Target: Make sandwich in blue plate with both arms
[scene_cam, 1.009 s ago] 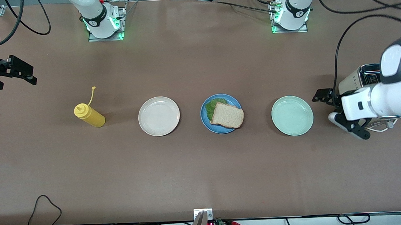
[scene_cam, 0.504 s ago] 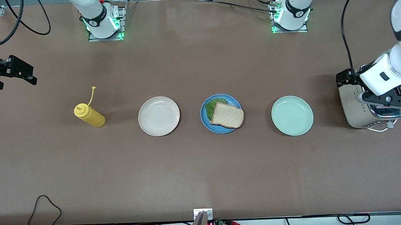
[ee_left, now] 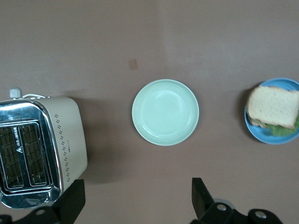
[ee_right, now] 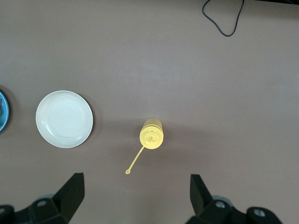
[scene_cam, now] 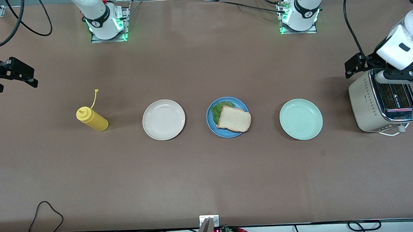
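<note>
The sandwich (scene_cam: 234,118) lies on the blue plate (scene_cam: 210,121) in the middle of the table. Its top bread slice covers a green lettuce leaf (scene_cam: 218,108) that sticks out at one edge; the lower slice is hidden. The left wrist view also shows the sandwich (ee_left: 273,106) and the plate (ee_left: 275,139). My left gripper (scene_cam: 383,71) is open and empty, up over the farther end of the toaster; its fingers frame bare table in its wrist view (ee_left: 135,200). My right gripper (scene_cam: 12,79) is open and empty, held high at the right arm's end (ee_right: 135,196).
A yellow squeeze bottle (scene_cam: 92,118) stands toward the right arm's end, beside a beige-white plate (scene_cam: 163,119). A mint-green plate (scene_cam: 301,119) lies between the blue plate and a silver toaster (scene_cam: 383,101) at the left arm's end.
My left gripper has risen from beside the mint-green plate and swung away over the toaster toward the robots' bases. The right arm and the sandwich have not moved.
</note>
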Available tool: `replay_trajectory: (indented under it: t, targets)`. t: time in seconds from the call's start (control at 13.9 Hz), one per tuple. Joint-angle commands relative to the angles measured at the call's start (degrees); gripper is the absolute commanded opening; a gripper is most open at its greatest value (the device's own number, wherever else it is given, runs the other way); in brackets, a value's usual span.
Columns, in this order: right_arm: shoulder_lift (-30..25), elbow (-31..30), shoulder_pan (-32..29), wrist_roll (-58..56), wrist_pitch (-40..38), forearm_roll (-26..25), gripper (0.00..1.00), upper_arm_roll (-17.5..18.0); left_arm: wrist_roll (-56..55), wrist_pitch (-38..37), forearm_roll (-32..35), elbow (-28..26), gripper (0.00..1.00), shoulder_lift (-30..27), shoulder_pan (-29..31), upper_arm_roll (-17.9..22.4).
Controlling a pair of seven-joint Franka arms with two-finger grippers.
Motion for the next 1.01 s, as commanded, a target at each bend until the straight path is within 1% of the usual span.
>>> replay_trajectory:
  t: [0.0,0.14,0.29,0.94]
  targets:
    - [-0.3,0.2,-0.6,-0.3,0.0,0.1,1.00,0.5,2.5,-3.2,-0.9,1.0,1.00,-0.4,-1.5,0.0]
    - [-0.3,0.2,-0.6,-0.4,0.0,0.1,1.00,0.5,2.5,-3.3,-1.0,0.9,1.00,-0.4,-0.9,-0.5]
    - [-0.3,0.2,-0.6,-0.3,0.0,0.1,1.00,0.5,2.5,-1.8,-0.6,1.2,1.00,0.0,-1.0,-0.6]
    - [-0.3,0.2,-0.6,-0.3,-0.1,0.1,1.00,0.5,2.5,-1.8,-0.7,1.1,1.00,-0.1,-1.1,-0.8]
